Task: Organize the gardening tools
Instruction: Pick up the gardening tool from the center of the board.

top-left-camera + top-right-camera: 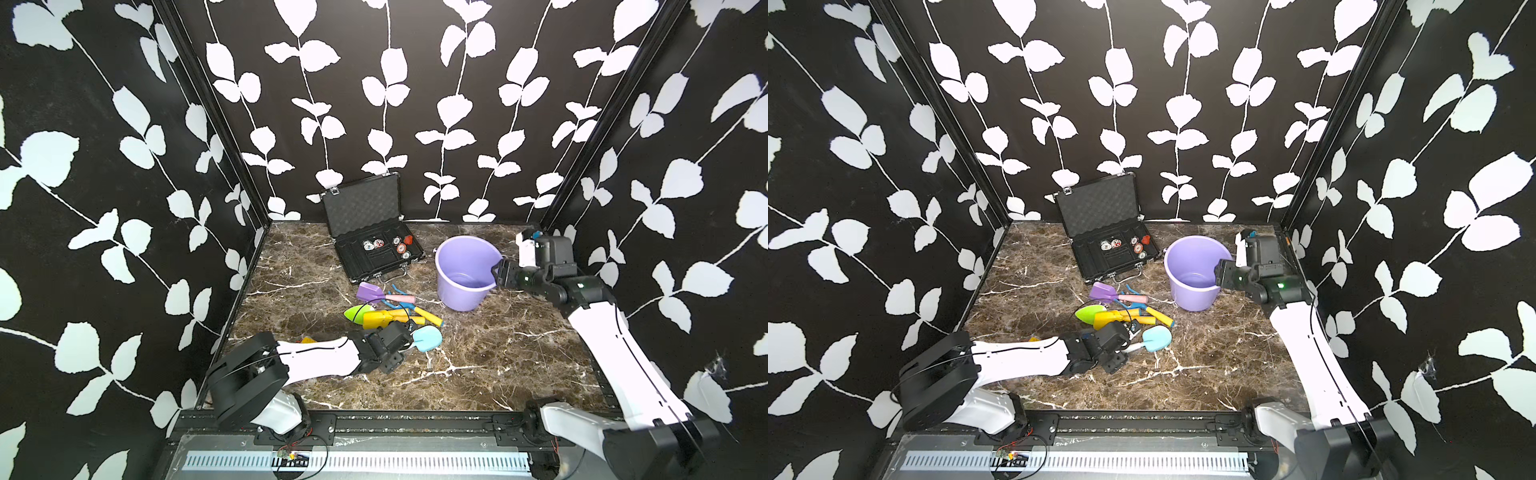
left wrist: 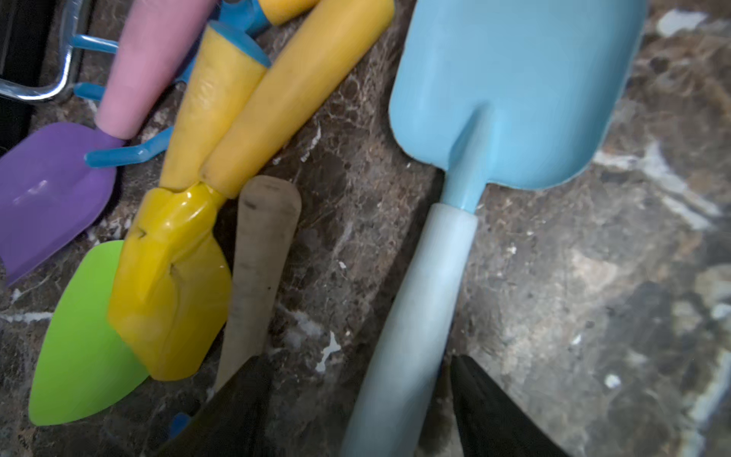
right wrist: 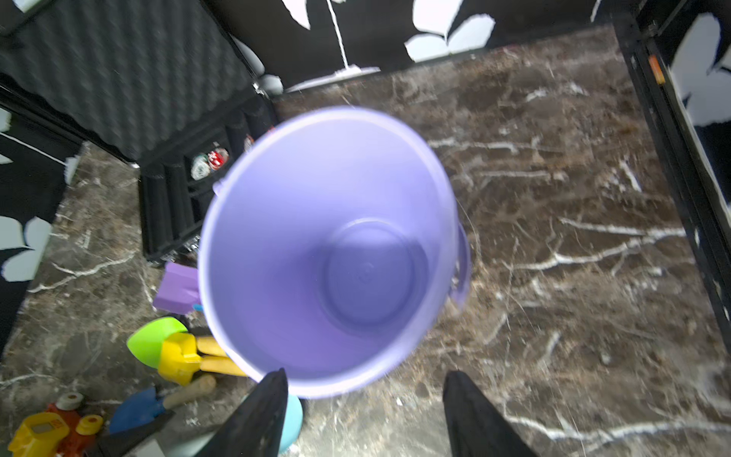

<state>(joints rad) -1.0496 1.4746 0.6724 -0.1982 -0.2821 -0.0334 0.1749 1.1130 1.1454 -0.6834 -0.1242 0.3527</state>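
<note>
Gardening tools [image 1: 1113, 318] heaped mid-desk [image 1: 498, 353]: purple scoop [image 1: 367, 292] with pink handle farthest back, blue claw rake [image 2: 126, 152] partly under that handle, green spade [image 1: 356, 312] and yellow spade [image 1: 376, 319] overlapping, pale-blue spade [image 1: 427, 337] nearest the front, just beside the heap. Left end effector [image 2: 362, 360] released, fingers [image 2: 494, 415] standing either side of the pale-blue spade's handle, not yet clamped on it. Near the heap, toward the right arm's side, purple bucket [image 1: 463, 299], upright on the desk. Right end effector [image 1: 498, 271] released too, jaws apart at the bucket's rim, one finger over the inside, the other outside. Behind the heap, open black case [image 1: 365, 208] holding round chips.
</note>
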